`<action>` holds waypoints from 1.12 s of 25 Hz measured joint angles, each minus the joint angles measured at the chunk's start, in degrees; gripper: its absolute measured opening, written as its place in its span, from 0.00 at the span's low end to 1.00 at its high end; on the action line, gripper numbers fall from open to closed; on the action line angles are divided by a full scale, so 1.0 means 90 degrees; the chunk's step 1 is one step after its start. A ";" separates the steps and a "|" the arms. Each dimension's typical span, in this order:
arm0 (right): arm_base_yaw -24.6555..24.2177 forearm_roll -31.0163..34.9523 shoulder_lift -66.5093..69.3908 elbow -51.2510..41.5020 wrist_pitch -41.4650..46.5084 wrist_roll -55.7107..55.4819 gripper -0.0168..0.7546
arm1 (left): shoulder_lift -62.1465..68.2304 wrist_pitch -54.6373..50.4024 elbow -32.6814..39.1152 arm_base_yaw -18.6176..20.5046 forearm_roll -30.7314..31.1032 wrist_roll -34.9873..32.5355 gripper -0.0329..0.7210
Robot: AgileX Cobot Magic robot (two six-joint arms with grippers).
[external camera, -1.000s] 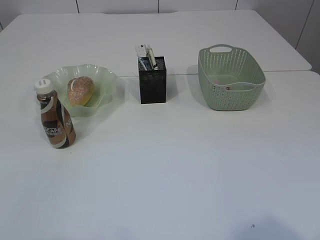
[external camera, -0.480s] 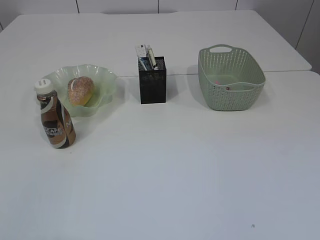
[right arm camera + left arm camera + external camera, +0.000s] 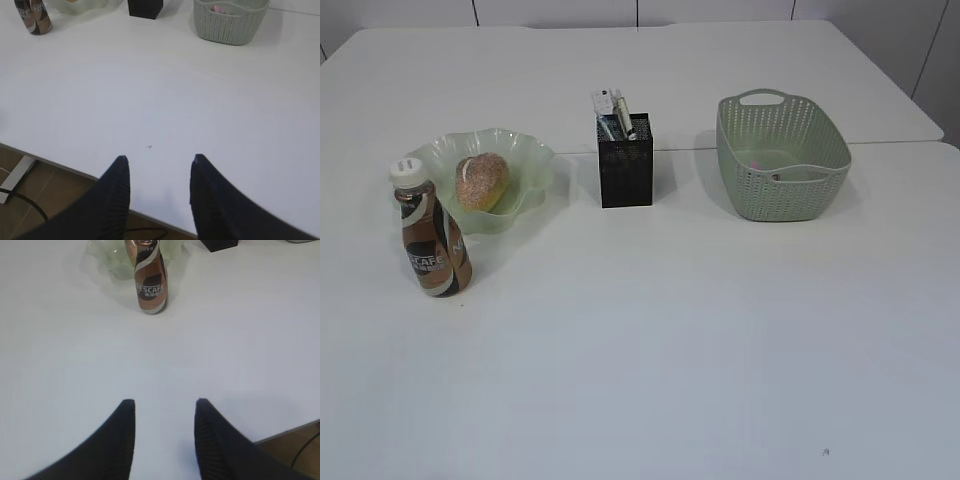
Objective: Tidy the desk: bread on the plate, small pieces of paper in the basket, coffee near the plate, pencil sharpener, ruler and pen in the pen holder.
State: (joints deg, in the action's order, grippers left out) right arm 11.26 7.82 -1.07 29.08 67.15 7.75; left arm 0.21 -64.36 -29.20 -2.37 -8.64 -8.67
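While only wrist views show the left gripper point(image 3: 165, 407) and right gripper point(image 3: 157, 162), both parted and empty, the exterior's upper left shows bread point(image 3: 482, 180) on the plate point(image 3: 532, 160)

plate point(image 3: 532, 160) pale green | basket point(image 3: 740, 170) sage green | pen holder point(image 3: 626, 175) black mesh | coffee point(image 3: 434, 245) brown, white swirl

A broad, smooth white table point(image 3: 650, 330) fills the scene, with a seam toward 2 o'clock where a second white tabletop point(image 3: 620, 70) butts against it. At 12 o'clock stand pale panelled walls point(image 3: 560, 12) with dark vertical joints. Brown flooring point(image 3: 45, 210), possibly wood, shows below the table's near edge.
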 joint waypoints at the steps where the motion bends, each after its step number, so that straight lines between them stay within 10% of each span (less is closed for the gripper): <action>1: 0.0000 0.0000 0.0000 -0.0060 -0.0005 0.0004 0.45 | 0.0000 0.0000 0.0000 0.0000 0.0000 0.0000 0.41; 28: -0.0673 -0.0025 0.0000 -0.0099 -0.0061 0.0038 0.45 | 0.0000 0.0000 0.0000 0.0000 0.0000 0.0000 0.41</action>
State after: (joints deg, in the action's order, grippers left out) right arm 5.20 7.60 -1.07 28.19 66.60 8.09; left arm 0.21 -64.36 -29.20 -2.37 -8.64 -8.67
